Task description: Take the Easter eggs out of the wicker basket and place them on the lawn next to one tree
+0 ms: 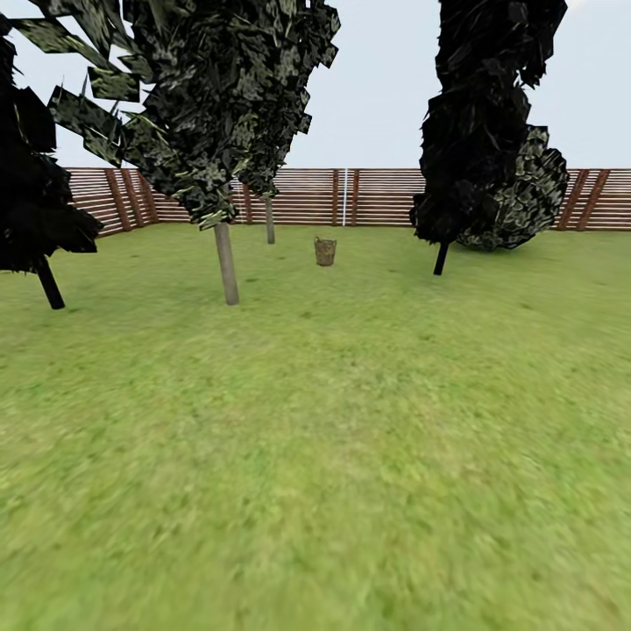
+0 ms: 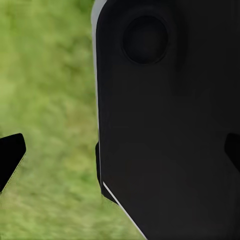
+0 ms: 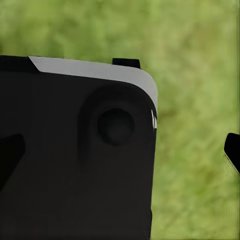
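since the wicker basket (image 1: 325,251) stands far off on the lawn (image 1: 333,456), upright and just right of centre in the head view, this reads as the approach stage: nothing is lifted out so far as can be judged, and the eggs are too small or too hidden to make out at this range. the target tree (image 1: 227,263), with a pale leaning trunk and blotched pale-green foliage, stands left of the basket and a little nearer, near enough that eggs could likely be carried across with a short move. a thinner pale trunk (image 1: 269,221) stands farther back between the two, close to the slatted fence (image 1: 368,197). a near-black tree (image 1: 478,131) stands right of the basket, with a rounder blotched crown (image 1: 526,197) behind it; another dark trunk (image 1: 49,282) leans at the far left. grass between robot and basket looks open, so a straight drive seems unobstructed; the tree crown overhangs only the left side. in the left wrist view a dark fingertip (image 2: 10,155) shows at each side edge over grass, beside a large black robot body (image 2: 170,140), so the left gripper stands spread and empty. the right wrist view gives the same: the tips (image 3: 232,150) wide apart, nothing between them, a black housing (image 3: 75,165) alongside.
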